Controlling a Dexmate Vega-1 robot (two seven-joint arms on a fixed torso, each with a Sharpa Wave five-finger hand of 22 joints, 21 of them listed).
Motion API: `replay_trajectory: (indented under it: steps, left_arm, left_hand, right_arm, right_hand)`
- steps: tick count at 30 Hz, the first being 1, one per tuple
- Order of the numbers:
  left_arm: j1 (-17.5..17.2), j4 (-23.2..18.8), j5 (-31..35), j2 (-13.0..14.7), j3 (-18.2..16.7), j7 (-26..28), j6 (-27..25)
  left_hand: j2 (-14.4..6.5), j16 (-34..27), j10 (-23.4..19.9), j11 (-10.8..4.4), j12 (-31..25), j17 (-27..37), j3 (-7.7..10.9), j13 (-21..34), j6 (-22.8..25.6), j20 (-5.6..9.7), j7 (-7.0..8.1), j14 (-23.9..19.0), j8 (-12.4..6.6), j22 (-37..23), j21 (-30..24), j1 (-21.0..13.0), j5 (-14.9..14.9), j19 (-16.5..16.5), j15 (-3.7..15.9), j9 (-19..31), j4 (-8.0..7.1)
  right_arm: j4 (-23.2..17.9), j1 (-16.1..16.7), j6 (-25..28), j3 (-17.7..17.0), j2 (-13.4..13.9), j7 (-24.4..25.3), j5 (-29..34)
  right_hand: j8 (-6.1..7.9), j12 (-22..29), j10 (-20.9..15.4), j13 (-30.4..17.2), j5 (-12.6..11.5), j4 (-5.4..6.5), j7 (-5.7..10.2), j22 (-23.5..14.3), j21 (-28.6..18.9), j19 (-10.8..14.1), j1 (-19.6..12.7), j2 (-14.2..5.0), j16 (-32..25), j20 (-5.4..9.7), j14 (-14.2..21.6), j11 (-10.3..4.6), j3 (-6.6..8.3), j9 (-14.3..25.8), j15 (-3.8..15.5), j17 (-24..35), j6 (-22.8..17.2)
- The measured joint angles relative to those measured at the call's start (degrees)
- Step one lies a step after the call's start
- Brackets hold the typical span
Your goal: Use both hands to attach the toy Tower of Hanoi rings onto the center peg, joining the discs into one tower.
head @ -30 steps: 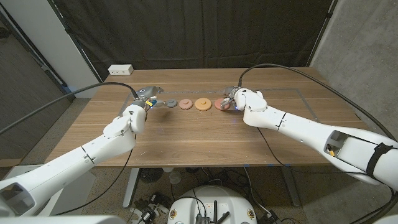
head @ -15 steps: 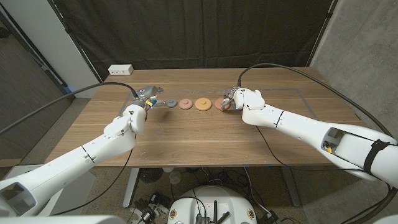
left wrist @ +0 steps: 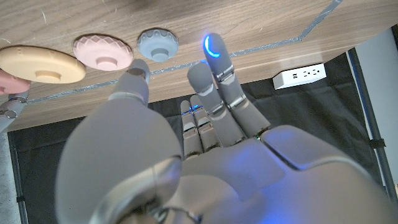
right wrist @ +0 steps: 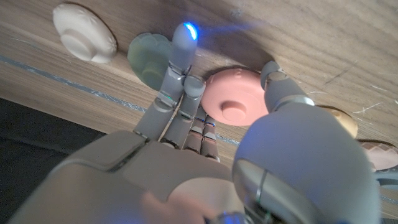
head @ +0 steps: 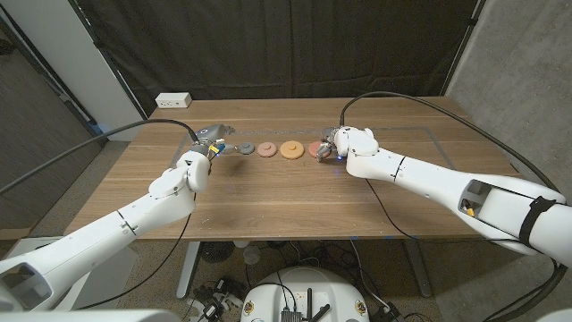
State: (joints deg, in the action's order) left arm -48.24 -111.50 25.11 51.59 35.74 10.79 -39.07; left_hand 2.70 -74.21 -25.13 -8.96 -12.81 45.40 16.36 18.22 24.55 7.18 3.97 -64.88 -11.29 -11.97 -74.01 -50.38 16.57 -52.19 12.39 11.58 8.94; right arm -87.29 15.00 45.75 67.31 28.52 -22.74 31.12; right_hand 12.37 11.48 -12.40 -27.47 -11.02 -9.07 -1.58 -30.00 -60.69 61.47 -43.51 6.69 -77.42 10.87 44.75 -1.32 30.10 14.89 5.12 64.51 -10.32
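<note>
The discs lie in a row across the middle of the table [head: 268,192], each flat with its hub up: the blue-grey disc [head: 243,148] at the left end, then the pale pink disc [head: 266,149], the orange disc [head: 290,149] and the salmon disc [head: 315,148]. The left hand [head: 211,140] stands just left of the blue-grey disc with fingers apart and empty, while the right hand [head: 338,143] straddles the salmon disc, thumb and fingers on opposite sides, seemingly ready to pinch it. A green disc [right wrist: 149,59] and a white disc [right wrist: 84,31] lie just beyond the right hand's fingers [right wrist: 180,56]; nothing blocks either hand, and a power strip [head: 173,100] sits well clear at the far left corner.
</note>
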Motion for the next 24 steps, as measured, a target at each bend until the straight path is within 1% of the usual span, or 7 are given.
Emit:
replay_trajectory:
  steps: [5, 11, 15, 18, 20, 22, 24]
  left_arm:
    - [-0.14, 0.1, -0.12, 0.01, -0.12, 0.05, 0.1]
    - [-0.3, 0.14, -0.43, 0.07, -0.24, 0.32, 0.3]
    - [-0.4, 0.19, -0.66, 0.11, -0.27, 0.42, 0.51]
    - [-0.43, 0.22, -0.74, 0.12, -0.28, 0.45, 0.59]
    - [-0.44, 0.23, -0.77, 0.13, -0.28, 0.45, 0.66]
    - [-0.44, 0.24, -0.8, 0.13, -0.28, 0.47, 0.71]
    - [-0.45, 0.24, -0.81, 0.14, -0.28, 0.49, 0.73]
  left_hand:
    - [0.0, 0.0, 0.0, 0.0, 0.0, -0.04, 0.0, 0.19, 0.31, -0.16, -0.31, 0.0, 0.0, 0.0, -0.56, 0.0, 0.0, 0.16, 0.0, 0.0, 0.0]
    - [0.0, 0.0, -0.28, 0.27, 0.0, -0.03, 0.0, 0.12, 0.31, -0.11, -0.31, 0.0, 0.0, 0.0, -0.64, 0.0, 0.0, 0.31, 0.0, 0.0, 0.0]
    - [-0.24, 0.0, -0.27, 0.27, 0.0, -0.02, 0.0, 0.12, 0.31, -0.31, -0.31, 0.0, 0.0, 0.0, -1.01, -0.24, 0.0, 0.51, 0.0, 0.0, 0.0]
    - [-0.24, 0.0, -0.27, 0.27, 0.0, -0.03, 0.0, 0.19, 0.31, -0.31, -0.31, 0.0, 0.0, 0.27, -1.23, -0.24, 0.0, 0.51, 0.0, 0.0, 0.0]
    - [-0.34, 0.0, -0.27, 0.27, 0.0, -0.03, 0.0, 0.29, 0.31, -0.31, -0.31, 0.0, 0.0, 0.27, -1.23, -0.34, 0.0, 0.51, 0.0, 0.0, 0.0]
    - [-0.38, 0.0, -0.27, 0.27, 0.0, -0.03, 0.0, 0.28, 0.31, -0.31, -0.31, 0.0, 0.0, 0.27, -1.45, -0.38, 0.0, 0.51, 0.0, 0.0, 0.0]
    - [-0.38, 0.0, -0.27, 0.27, 0.0, -0.03, 0.0, 0.28, 0.31, -0.31, -0.31, 0.0, 0.0, 0.26, -1.45, -0.38, 0.0, 0.51, 0.0, 0.0, 0.0]
  right_arm:
    - [0.29, -0.19, 0.0, 0.16, -0.16, 0.01, -0.17]
    - [0.74, -0.48, 0.32, 0.61, -0.44, 0.12, -0.26]
    - [0.94, -0.49, 0.49, 0.93, -0.5, 0.58, -0.4]
    - [0.96, -0.26, 0.5, 0.93, -0.5, 1.2, -0.47]
    - [0.98, -0.03, 0.47, 0.93, -0.51, 1.67, -0.5]
    - [1.02, 0.21, 0.43, 0.91, -0.5, 2.27, -0.53]
    - [1.04, 0.33, 0.41, 0.87, -0.51, 2.47, -0.53]
  right_hand:
    - [0.45, 0.48, -0.72, -0.13, 0.0, -0.22, -0.15, 0.27, -0.01, 0.0, -0.35, -0.35, 0.0, 0.0, 0.13, -0.54, -0.22, -0.07, -0.12, 0.27, -0.56]
    - [0.84, 1.17, -2.72, -0.23, 0.0, 0.05, 0.56, 0.5, -0.45, 0.01, -0.63, -0.63, -0.41, -0.01, 0.92, -1.28, -0.49, -0.27, -0.07, 1.08, -2.0]
    - [1.81, 1.87, -5.09, -0.21, -0.23, 0.03, 1.46, 0.53, -1.41, 0.69, -1.3, -1.29, -1.08, 0.2, 1.96, -2.63, -0.52, -0.38, 0.38, 1.75, -4.28]
    - [2.5, 2.85, -6.84, -0.49, -0.26, -0.22, 2.49, 0.8, -2.22, 1.5, -1.84, -1.83, -1.98, 0.61, 3.22, -2.57, -0.43, -0.43, 0.75, 2.96, -6.4]
    - [2.98, 3.49, -8.69, -0.51, -0.43, -0.33, 3.28, 0.86, -2.54, 2.03, -2.06, -2.04, -2.47, 0.72, 4.21, -3.35, -0.54, -0.49, 0.99, 3.72, -8.03]
    - [3.39, 4.08, -9.99, -0.53, -0.72, -0.58, 3.52, 1.06, -3.1, 2.31, -2.76, -2.03, -3.18, 1.0, 5.02, -3.55, -0.34, -0.5, 1.29, 4.4, -9.2]
    - [4.09, 4.7, -11.06, -0.54, -0.96, -0.69, 3.24, 1.06, -3.33, 2.82, -3.29, -1.87, -3.94, 1.13, 6.04, -3.06, -0.04, -0.5, 1.45, 4.96, -9.92]
